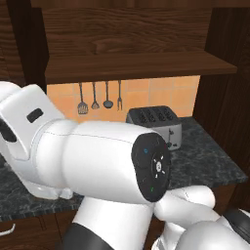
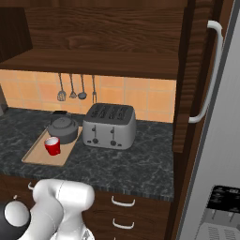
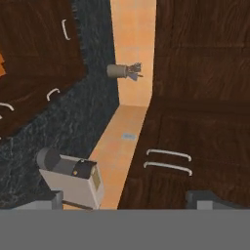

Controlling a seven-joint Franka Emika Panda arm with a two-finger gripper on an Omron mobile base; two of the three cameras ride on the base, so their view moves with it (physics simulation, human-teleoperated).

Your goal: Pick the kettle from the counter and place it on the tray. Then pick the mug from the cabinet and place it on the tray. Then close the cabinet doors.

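On tray (image 2: 38, 157): kettle (image 2: 63, 128) + mug (image 2: 52, 146); right base view | toaster (image 1: 156, 125) both

Silver toaster (image 2: 109, 126) below hanging utensils (image 2: 75, 89); fridge (image 2: 220, 154) right.

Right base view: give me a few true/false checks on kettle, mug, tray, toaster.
1. The mug stands on the tray. True.
2. The kettle lies tipped over on the counter. False: it stands upright at the tray's back end.
3. The toaster is to the left of the tray. False: it is to the right.
4. Utensils hang on the tiled wall above the kettle. True.
5. The mug is blue. False: it is red.
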